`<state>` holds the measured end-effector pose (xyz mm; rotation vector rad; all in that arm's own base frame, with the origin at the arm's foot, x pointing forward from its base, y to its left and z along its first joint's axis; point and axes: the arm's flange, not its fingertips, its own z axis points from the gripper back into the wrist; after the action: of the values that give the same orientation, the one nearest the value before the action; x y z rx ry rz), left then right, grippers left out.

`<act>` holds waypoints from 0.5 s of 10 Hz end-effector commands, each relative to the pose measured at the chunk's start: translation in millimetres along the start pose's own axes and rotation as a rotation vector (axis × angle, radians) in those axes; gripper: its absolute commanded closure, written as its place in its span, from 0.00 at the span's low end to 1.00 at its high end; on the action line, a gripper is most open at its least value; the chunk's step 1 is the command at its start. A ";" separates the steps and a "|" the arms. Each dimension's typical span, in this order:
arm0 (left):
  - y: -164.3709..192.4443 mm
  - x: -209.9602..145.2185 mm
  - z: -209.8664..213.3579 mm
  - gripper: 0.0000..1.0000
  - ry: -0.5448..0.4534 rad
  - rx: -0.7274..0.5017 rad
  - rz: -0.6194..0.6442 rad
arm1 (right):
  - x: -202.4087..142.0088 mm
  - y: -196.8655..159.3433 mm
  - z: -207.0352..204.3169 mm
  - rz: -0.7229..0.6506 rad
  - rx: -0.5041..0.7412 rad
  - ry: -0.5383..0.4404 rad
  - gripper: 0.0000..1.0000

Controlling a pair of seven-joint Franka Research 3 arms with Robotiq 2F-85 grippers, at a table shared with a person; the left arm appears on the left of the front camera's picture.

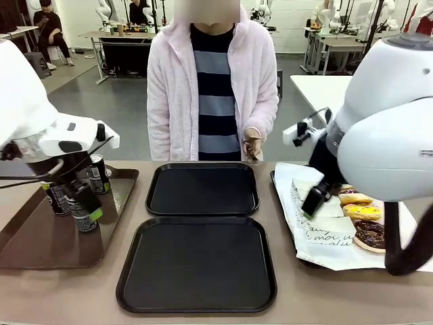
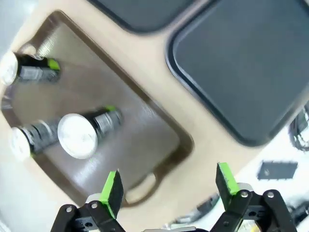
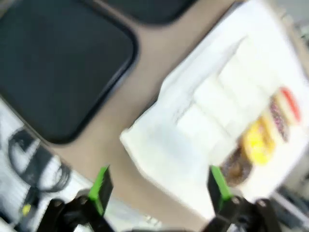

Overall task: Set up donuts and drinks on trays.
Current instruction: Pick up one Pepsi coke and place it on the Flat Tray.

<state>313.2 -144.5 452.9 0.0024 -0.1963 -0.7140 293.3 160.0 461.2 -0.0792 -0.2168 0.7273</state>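
Note:
Two black trays lie empty mid-table, the far tray (image 1: 203, 189) and the near tray (image 1: 197, 265). Three drinks stand on a brown tray at the left: one can (image 1: 99, 174) at the back and two cans (image 1: 57, 198) (image 1: 84, 215) nearer. My left gripper (image 1: 78, 189) hangs just above them, open (image 2: 169, 186), with the nearest can (image 2: 82, 133) ahead of its fingers and nothing between them. Donuts (image 1: 365, 212) beside white sleeves lie on a paper-lined tray at the right. My right gripper (image 1: 314, 198) hovers over them, open (image 3: 159, 186) and empty; the yellow donut (image 3: 256, 142) is blurred.
The brown tray (image 1: 34, 240) reaches the table's left edge. The white paper (image 1: 318, 237) hangs past its tray toward the table's near edge. A person in a pink jacket stands at the far edge, one hand (image 1: 254, 145) raised above the table.

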 end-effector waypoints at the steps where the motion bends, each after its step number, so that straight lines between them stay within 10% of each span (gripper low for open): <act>1: -5.8 -52.8 -13.1 0.00 0.099 -0.022 -0.002 | -77.7 32.1 -27.0 0.043 0.043 0.164 0.00; 5: -2.7 -20.1 4.9 0.00 0.105 -0.022 0.015 | -31.7 16.6 3.8 0.024 0.043 0.189 0.00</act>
<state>295.2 -130.0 456.3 0.0417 -0.0922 -0.6875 256.3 150.0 456.4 -0.1097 -0.0023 0.7510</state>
